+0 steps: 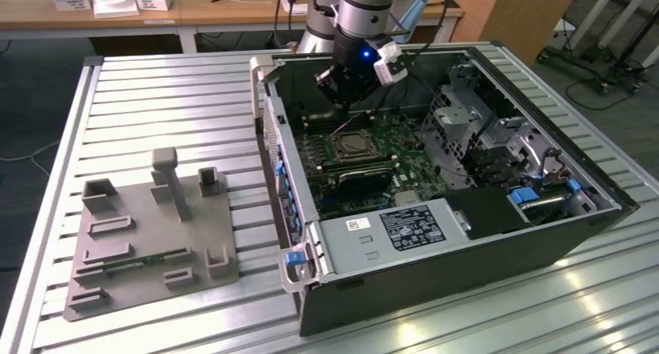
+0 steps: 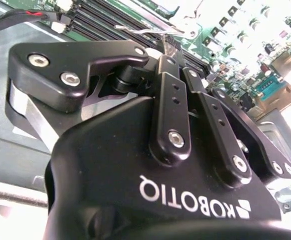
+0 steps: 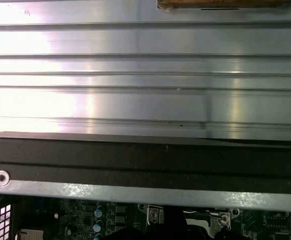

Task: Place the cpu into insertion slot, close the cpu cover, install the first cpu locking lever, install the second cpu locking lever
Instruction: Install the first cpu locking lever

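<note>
Gripper (image 1: 351, 98) hangs inside the open PC case (image 1: 576, 215), just above the insertion slot (image 1: 356, 156). The cpu (image 1: 356, 144) sits in it w/ the cpu cover (image 1: 338, 142) round it. Fingers (image 2: 168, 100) pinched together by a thin lever wire (image 2: 145, 31); can't tell if it's caught.

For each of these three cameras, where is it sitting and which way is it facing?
Exterior view: high off the arm, looking down into the open computer case on the slatted table; the arm and gripper show near the insertion slot.
Second wrist view: behind the gripper, looking along it at the motherboard; the gripper's black body shows.
First wrist view: low inside the case, facing out over its wall to the table.
Shared: both wrist views catch the green motherboard.
</note>
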Action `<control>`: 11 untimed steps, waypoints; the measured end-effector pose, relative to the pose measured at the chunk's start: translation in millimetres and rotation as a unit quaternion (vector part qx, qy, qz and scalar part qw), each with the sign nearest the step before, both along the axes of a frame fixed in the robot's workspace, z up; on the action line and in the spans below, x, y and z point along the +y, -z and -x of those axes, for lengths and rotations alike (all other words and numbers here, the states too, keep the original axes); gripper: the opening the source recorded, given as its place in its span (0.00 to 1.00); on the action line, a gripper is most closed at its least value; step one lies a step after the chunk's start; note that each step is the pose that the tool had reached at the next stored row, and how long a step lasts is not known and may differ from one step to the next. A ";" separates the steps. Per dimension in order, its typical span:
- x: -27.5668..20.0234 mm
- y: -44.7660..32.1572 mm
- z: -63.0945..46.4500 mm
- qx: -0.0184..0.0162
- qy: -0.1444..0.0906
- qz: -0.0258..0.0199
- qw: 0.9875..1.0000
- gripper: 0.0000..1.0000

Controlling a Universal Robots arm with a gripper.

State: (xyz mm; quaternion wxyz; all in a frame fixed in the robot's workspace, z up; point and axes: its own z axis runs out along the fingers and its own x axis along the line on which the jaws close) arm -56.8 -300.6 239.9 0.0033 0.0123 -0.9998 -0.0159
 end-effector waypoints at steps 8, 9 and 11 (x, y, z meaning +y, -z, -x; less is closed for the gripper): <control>0.2 1.0 -0.3 0.000 -0.005 0.000 1.000 0.10; 0.2 1.0 -0.3 0.000 -0.005 0.000 1.000 0.10; 0.2 1.0 -0.3 0.000 -0.005 0.000 1.000 0.10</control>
